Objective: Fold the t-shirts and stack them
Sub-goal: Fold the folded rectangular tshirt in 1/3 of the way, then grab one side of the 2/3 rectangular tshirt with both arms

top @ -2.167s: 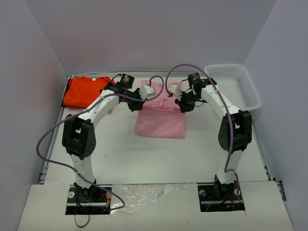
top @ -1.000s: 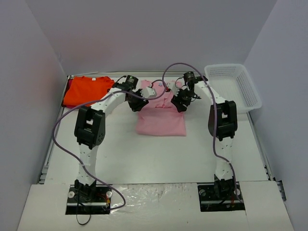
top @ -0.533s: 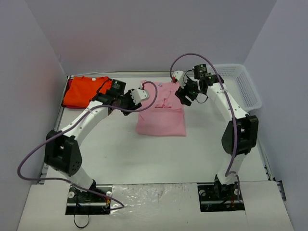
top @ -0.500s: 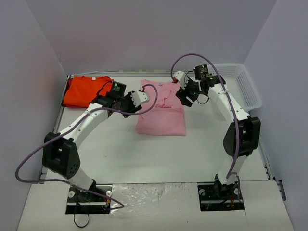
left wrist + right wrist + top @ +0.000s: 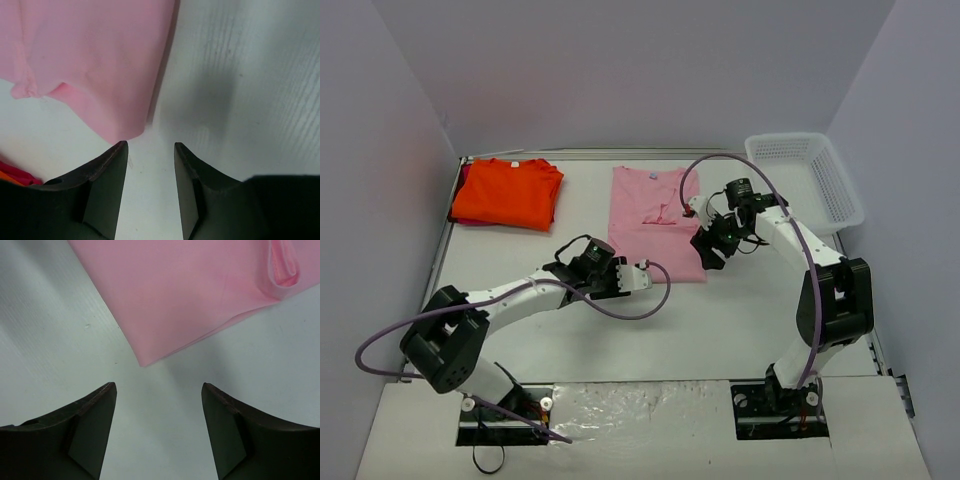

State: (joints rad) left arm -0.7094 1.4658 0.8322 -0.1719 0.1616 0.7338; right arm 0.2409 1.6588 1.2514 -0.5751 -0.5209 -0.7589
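Note:
The pink t-shirt (image 5: pixel 655 220) lies flat mid-table as a long narrow rectangle, collar at the far end. The orange t-shirt (image 5: pixel 508 193) lies folded at the far left. My left gripper (image 5: pixel 608 272) is low beside the pink shirt's near left corner, open, with only bare table between its fingers (image 5: pixel 107 172). That pink corner (image 5: pixel 122 132) lies just ahead of its left fingertip, and a sliver of orange cloth (image 5: pixel 10 172) shows at the edge. My right gripper (image 5: pixel 708 250) is open wide by the near right corner (image 5: pixel 145 360), holding nothing.
A white mesh basket (image 5: pixel 820 175) stands at the far right. Grey walls close in the table on three sides. Purple cables loop off both arms over the table.
Both grippers have let go of the pink shirt's sides and drawn back to its near corners. The shirt now lies flat at full length.

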